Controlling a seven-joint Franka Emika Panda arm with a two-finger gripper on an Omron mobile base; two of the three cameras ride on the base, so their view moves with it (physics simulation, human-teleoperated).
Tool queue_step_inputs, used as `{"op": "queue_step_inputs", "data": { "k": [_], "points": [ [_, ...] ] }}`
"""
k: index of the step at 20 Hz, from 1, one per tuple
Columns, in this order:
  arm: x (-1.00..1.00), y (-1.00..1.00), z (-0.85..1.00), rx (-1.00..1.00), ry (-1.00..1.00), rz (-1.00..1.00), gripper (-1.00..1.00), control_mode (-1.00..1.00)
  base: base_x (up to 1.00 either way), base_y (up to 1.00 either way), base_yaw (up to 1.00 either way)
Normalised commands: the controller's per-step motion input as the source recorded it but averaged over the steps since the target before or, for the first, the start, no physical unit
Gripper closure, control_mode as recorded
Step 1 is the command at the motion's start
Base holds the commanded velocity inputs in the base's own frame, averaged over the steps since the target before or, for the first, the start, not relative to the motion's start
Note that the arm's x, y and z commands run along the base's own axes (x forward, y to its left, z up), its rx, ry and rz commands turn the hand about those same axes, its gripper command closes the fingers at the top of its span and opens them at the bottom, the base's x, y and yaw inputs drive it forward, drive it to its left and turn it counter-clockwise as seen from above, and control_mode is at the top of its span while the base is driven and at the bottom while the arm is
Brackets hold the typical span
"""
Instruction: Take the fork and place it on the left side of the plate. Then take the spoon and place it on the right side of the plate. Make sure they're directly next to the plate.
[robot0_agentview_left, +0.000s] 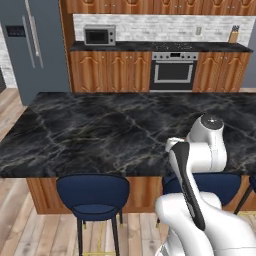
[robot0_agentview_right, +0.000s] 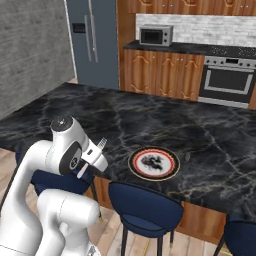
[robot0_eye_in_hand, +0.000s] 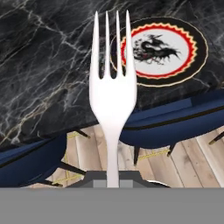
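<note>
You've got the fork (robot0_eye_in_hand: 111, 94) clamped in the gripper (robot0_eye_in_hand: 113, 181), jaws closed on the middle of its handle, tines pointing up toward twelve o'clock in the hand view. The plate (robot0_eye_in_hand: 199, 59) sits on the counter (robot0_eye_in_hand: 43, 65) at about three o'clock from the tines, close to the near edge. In the right base view the gripper (robot0_agentview_right: 100, 147) hangs off that edge at around nine o'clock of the plate (robot0_agentview_right: 170, 172), over the stools (robot0_agentview_right: 145, 205), not over the marble. That's your first risk: let go here and the fork drops to the floor. Second, the grip is only midway along the handle, so the free end can swing or slip if you move sharply. Third, coming in low could knock the tines against the counter edge or nudge the plate. Finally, placement: set it too far out and it isn't directly beside the plate; too close and it lands on the rim. The dark shape at three o'clock of the plate looks like the spoon (robot0_agentview_right: 187, 156), though it's too small to be sure.
</note>
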Motion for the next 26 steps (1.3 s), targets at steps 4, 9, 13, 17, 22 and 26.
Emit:
{"op": "queue_step_inputs", "data": {
  "k": [4,9,13,17,22,26],
  "points": [
    [0.0,0.0,0.0,0.0,0.0,0.0,1.0,1.0,0.38,0.24,0.0],
    [0.0,0.0,0.0,0.0,0.0,0.0,1.0,1.0,0.34,0.09,0.0],
    [0.2,0.0,0.02,0.0,0.02,0.0,1.0,-1.0,0.17,0.01,0.0],
    [0.48,0.0,0.01,0.0,0.07,0.0,1.0,-1.0,0.0,0.0,0.0],
    [0.44,0.0,0.0,-0.07,0.11,0.0,1.0,-1.0,0.0,0.0,0.0],
    [0.42,-0.06,0.0,-0.11,0.12,0.0,1.0,-1.0,0.0,0.0,0.0]
  ]
}}
